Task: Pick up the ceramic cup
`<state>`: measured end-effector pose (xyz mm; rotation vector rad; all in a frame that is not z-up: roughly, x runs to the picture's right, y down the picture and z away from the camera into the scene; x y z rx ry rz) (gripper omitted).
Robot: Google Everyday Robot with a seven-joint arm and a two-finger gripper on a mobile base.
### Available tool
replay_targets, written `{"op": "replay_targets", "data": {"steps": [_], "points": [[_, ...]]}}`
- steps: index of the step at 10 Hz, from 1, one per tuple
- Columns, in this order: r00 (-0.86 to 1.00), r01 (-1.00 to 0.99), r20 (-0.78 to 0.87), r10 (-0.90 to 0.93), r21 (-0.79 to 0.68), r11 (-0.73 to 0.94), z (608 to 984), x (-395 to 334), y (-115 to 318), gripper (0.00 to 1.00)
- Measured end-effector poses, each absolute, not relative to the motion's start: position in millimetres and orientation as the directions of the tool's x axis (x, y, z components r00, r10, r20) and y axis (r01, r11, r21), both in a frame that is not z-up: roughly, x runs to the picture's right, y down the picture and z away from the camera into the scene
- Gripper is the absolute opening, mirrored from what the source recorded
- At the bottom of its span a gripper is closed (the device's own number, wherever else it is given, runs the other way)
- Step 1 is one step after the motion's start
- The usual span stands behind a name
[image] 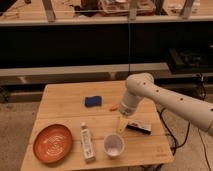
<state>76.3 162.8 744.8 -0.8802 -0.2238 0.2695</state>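
Hovering, no grasp yet; task barely begun.
Wooden table (60,95) carries everything.
Arm (165,102) comes in from behind-right of ceramic cup (114,145).
Orange plate (52,143): well left of cup.
White bottle (87,141): just left of cup.
Cup: upright, near table front edge, untouched.
Gripper (121,125): just behind cup, apart; open/closed can't tell.
Left to do: approach, grip, lift.

A white ceramic cup (114,145) sits near the front of the wooden desk (60,100). The end effector (121,126) hangs just behind it, pointing down, beside a dark flat box (138,128). A white bottle (87,142) is between the cup and an orange plate (52,143). A blue block (92,101) lies farther back.
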Motion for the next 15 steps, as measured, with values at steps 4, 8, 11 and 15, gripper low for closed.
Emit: {"op": "replay_targets", "data": {"steps": [4, 8, 11, 15], "points": [[0.947, -0.142, 0.066, 0.313, -0.79, 0.597, 745, 68, 169, 0.8], [0.949, -0.143, 0.062, 0.31, -0.791, 0.595, 740, 66, 175, 0.8], [0.95, -0.148, 0.055, 0.307, -0.787, 0.599, 734, 67, 182, 0.8], [0.952, -0.149, 0.052, 0.303, -0.785, 0.601, 733, 65, 192, 0.8]]}}
